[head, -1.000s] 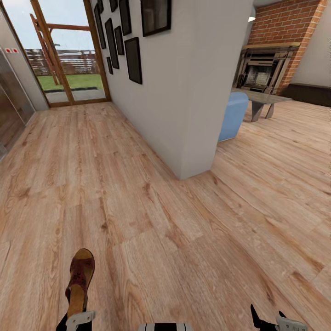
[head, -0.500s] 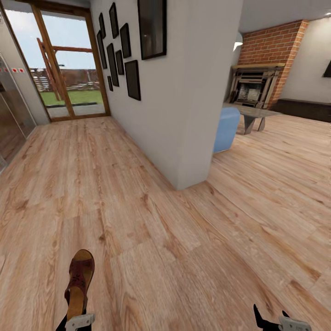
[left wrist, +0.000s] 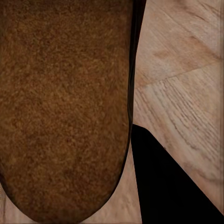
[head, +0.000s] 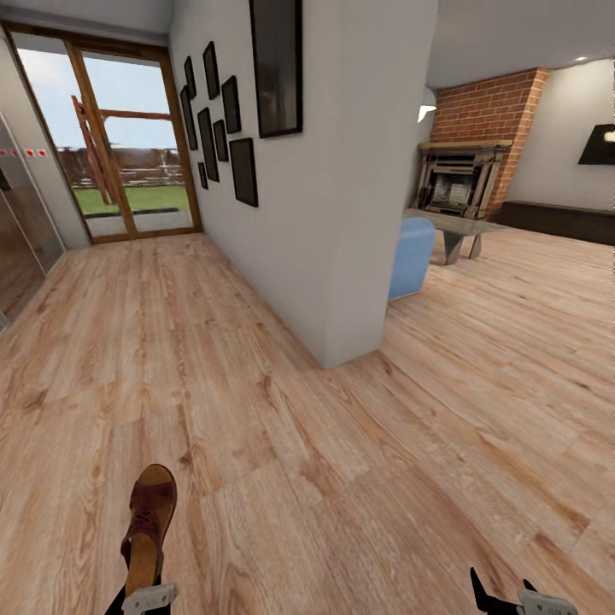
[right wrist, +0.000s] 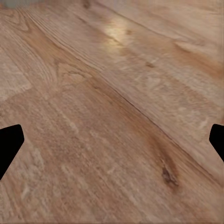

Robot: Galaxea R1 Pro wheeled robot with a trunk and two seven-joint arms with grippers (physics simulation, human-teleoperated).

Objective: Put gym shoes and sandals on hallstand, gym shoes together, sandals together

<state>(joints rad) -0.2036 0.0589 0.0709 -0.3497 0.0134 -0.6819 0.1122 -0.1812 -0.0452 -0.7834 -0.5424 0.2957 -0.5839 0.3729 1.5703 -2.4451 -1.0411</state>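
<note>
One sandal [head: 149,530] is gripped by left fingers [head: 143,598]; right fingers [head: 512,598] spread.

The scene is bright and evenly lit, with daylight entering through the glass door [head: 128,145] far ahead of the left gripper [head: 141,598]. The corridor floor [head: 282,427] carries almost no cast shadows. A soft glare patch lies on the planks beyond the right gripper [right wrist: 112,140]. The sandal [left wrist: 63,107] between the left fingers looks blurred and grainy. Straight lines lean at the head view's edges.
</note>
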